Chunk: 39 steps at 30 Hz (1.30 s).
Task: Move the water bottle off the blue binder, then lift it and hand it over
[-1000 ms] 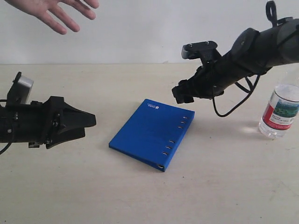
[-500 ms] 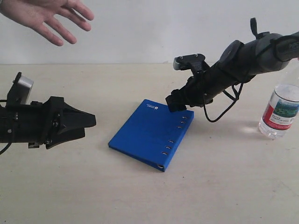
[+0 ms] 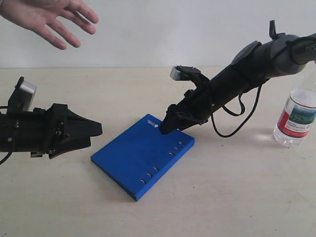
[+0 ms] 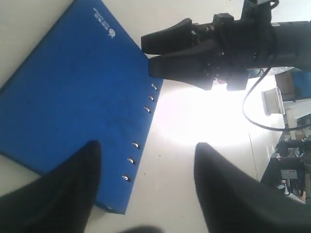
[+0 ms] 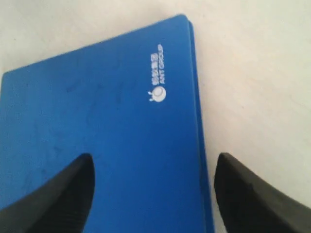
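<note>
Right wrist view — right gripper (image 5: 153, 162) spread wide, blue binder (image 5: 97, 111) edge between its fingers; a shallow bite could let it slip.

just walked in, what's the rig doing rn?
The right gripper is down at the logo corner of the blue binder, jaws open, one finger over the cover and one over the table; nothing gripped. The water bottle stands upright on the table at the exterior view's far right, off the binder. The left gripper hovers open left of the binder, and a person's open hand is held out at upper left.
</note>
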Tool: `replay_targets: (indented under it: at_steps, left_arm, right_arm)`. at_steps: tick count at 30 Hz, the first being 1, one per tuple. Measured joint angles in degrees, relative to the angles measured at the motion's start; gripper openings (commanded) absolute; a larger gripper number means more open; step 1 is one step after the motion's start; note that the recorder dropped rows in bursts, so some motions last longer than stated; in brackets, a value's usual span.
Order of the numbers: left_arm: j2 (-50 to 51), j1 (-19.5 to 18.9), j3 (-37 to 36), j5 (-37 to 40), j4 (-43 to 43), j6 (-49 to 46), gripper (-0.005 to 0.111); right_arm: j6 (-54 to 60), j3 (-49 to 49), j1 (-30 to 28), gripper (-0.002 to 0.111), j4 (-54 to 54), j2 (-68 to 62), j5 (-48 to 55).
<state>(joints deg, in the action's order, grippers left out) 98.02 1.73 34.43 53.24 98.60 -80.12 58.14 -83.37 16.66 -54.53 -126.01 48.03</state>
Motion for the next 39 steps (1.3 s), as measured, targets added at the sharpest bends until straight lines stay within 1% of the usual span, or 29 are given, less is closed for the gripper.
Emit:
replay_targets:
  at_steps: [2,6,9,11,18,21,26,30,33,39]
  left_arm:
    - [0.73,0.0,0.0,0.0,0.0,0.0,0.054]
    - [5.48,0.0,0.08,0.0,-0.13,-1.29,0.054]
    - [7.94,0.0,0.08,0.32,-0.13,-3.04,0.054]
    - [7.96,0.0,0.08,1.18,0.12,-4.05,0.054]
    - [7.96,0.0,0.21,1.67,0.65,-7.06,0.054]
    - [7.96,0.0,0.95,1.67,0.73,-7.17,0.054]
    - [7.96,0.0,1.21,1.56,0.91,-7.4,0.054]
    - [7.96,0.0,1.31,-0.98,0.91,-8.75,0.054]
    - [7.96,0.0,1.31,-3.77,0.91,-9.56,0.054]
    - [7.96,0.0,1.31,-6.28,0.42,-9.91,0.054]
  right_arm:
    - [-1.43,0.0,0.0,0.063,0.0,0.34,0.0]
    - [-3.29,0.0,0.0,0.063,0.0,0.22,0.51]
    - [-2.9,0.0,0.0,0.063,0.21,0.22,5.24]
    - [-2.67,0.0,0.0,0.063,0.21,0.22,6.58]
    - [-1.8,0.0,0.0,0.063,0.11,3.92,2.43]
    - [-4.87,0.0,0.0,0.063,0.48,6.54,1.16]
    - [-11.98,0.0,0.0,0.063,6.53,7.67,-0.84]
    - [-21.12,0.1,0.0,0.063,16.84,7.67,-3.54]
    - [-22.8,0.92,0.0,0.063,19.57,7.67,-3.81]
    - [-21.51,2.94,0.0,0.063,19.65,7.67,-2.38]
